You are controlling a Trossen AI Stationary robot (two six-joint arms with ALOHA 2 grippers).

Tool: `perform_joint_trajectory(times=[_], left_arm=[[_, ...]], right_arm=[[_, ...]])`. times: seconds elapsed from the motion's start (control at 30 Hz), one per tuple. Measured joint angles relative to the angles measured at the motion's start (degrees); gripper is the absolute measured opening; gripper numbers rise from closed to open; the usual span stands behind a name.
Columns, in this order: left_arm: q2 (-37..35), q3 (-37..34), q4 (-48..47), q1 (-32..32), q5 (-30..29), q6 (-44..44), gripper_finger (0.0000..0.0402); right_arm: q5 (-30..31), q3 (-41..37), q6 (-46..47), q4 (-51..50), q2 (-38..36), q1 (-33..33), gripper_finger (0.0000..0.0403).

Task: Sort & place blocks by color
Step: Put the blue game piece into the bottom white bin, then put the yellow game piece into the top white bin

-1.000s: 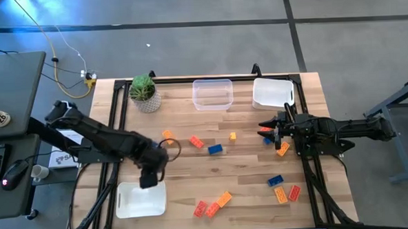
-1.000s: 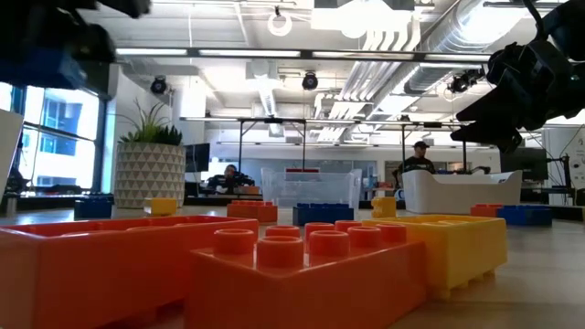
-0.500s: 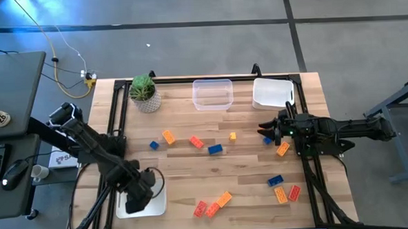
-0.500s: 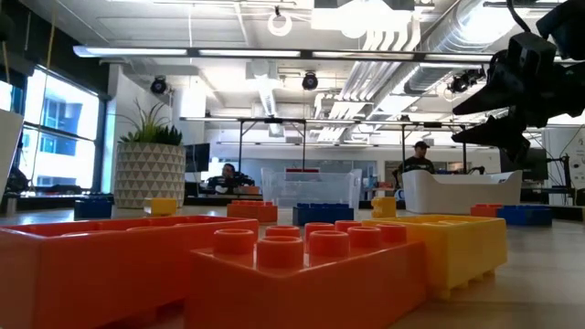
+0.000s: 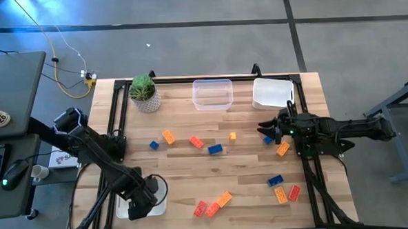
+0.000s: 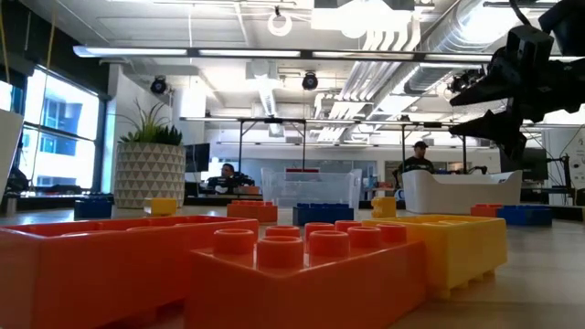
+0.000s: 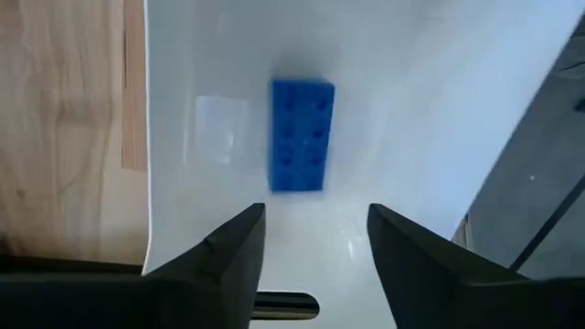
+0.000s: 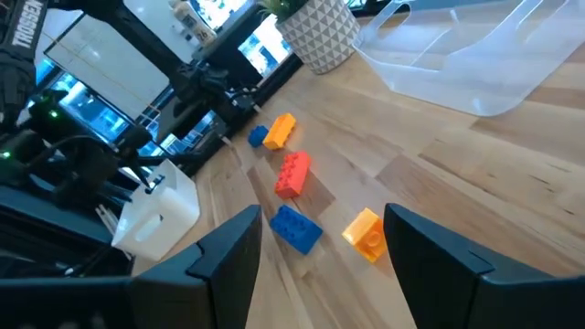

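Fingers (image 7: 233, 260) of the left arm hang parted above a blue block (image 7: 301, 135) in the white tray (image 7: 439, 110).

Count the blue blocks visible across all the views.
5 blue blocks: one in the white tray, one left of centre, one mid-table, one beside the right end effector, one near the right front. Others may be hidden under the arms.

One blue block (image 7: 302, 135) lies flat, studs up, inside the white tray (image 5: 160, 206) at the table's near left corner. The remaining blocks are scattered on the wooden table (image 5: 247, 164): a blue (image 5: 153, 145) and an orange one (image 5: 168, 137) left of centre, then a red one (image 5: 196, 142), another blue one (image 5: 215, 149) and a small yellow one (image 5: 232, 136) at centre. An orange-and-red cluster (image 5: 213, 204) sits at the near edge, and a second group (image 5: 283, 187) lies near the right side.
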Motion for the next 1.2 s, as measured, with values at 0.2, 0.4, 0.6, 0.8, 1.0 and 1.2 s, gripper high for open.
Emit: perform_joint_trajectory(times=[0.2, 0.4, 0.6, 0.8, 1.0, 1.2], left_arm=[[0.3, 0.0, 0.1, 0.5, 0.0, -1.7, 0.0225], [0.1, 0.0, -0.3, 2.8, -0.8, -2.3, 0.0218], [-0.7, 0.0, -1.4, 5.4, -4.1, 3.7, 0.0201], [-3.2, 0.0, -6.2, 12.1, -7.5, 11.1, 0.0193], [-7.4, 0.0, -10.2, 18.3, -12.4, 18.1, 0.0193], [-11.1, 0.0, -10.9, 26.0, -24.8, 25.9, 0.0193]], right_arm=[[-0.5, 0.2, 2.7, 0.9, 0.0, 0.0, 0.0218], [-0.4, 4.5, -2.5, 1.4, 0.8, 0.0, 0.0218], [3.6, 11.9, -8.5, 0.3, 5.9, 0.0, 0.0218], [5.5, 21.5, -9.3, -6.5, 16.9, 0.0, 0.0218], [8.8, 32.0, -3.6, -17.9, 29.9, -0.1, 0.0218], [8.8, 40.7, 5.9, -23.8, 40.7, -0.2, 0.0218]])
